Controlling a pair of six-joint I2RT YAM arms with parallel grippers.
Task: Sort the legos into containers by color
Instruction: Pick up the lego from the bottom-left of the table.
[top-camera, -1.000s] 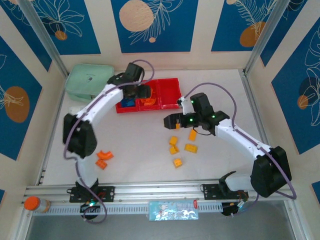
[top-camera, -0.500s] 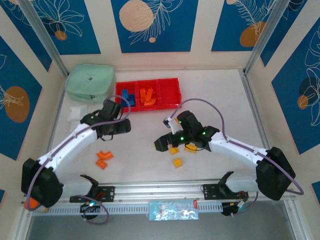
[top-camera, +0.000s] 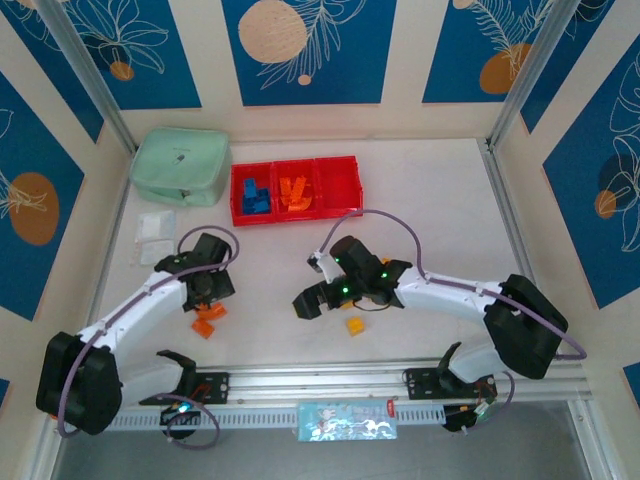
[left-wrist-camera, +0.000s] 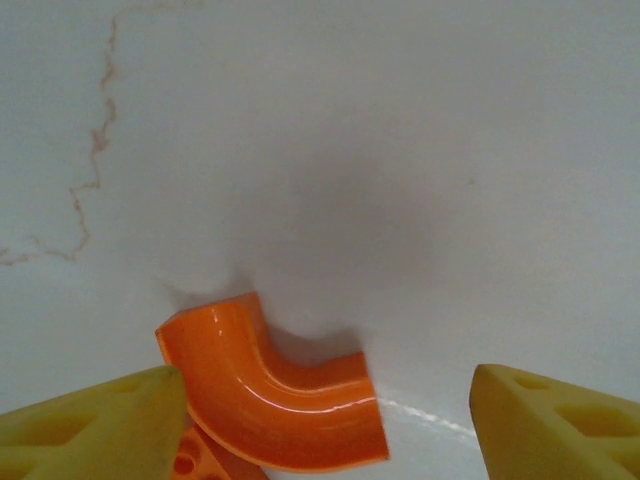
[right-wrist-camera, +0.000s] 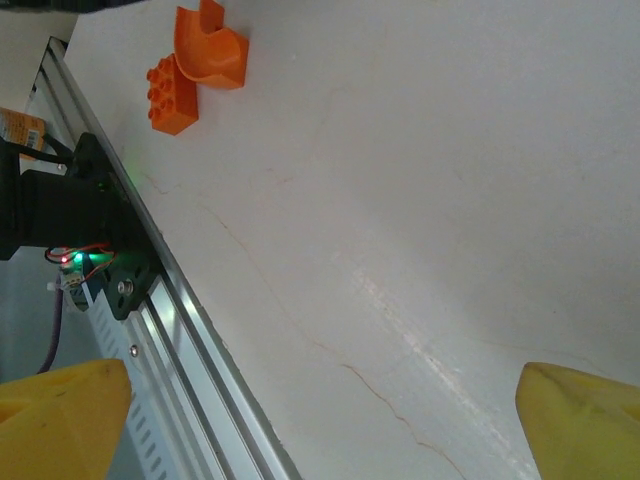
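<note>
A curved orange lego (left-wrist-camera: 270, 390) lies on the table between the fingers of my open left gripper (left-wrist-camera: 325, 420), close to the left finger (left-wrist-camera: 90, 425). It rests partly over a studded orange lego (left-wrist-camera: 190, 462). From above, the left gripper (top-camera: 207, 296) hovers over this pair (top-camera: 207, 318). My right gripper (top-camera: 308, 303) is open over bare table, and its camera sees the same orange pair (right-wrist-camera: 205, 55) farther off. A yellow lego (top-camera: 354, 324) lies by the right arm, others are partly hidden under it. The red containers (top-camera: 338, 183) hold blue legos (top-camera: 254, 195) and orange legos (top-camera: 293, 192).
A mint green pouch (top-camera: 180, 165) sits at the back left, with clear packets (top-camera: 155, 228) in front of it. An aluminium rail (top-camera: 320, 380) runs along the near table edge, close below the right gripper's view (right-wrist-camera: 190, 330).
My left arm has swung back from the containers down to the orange legos at the front left. The right gripper has moved left and nearer, past the yellow legos.
</note>
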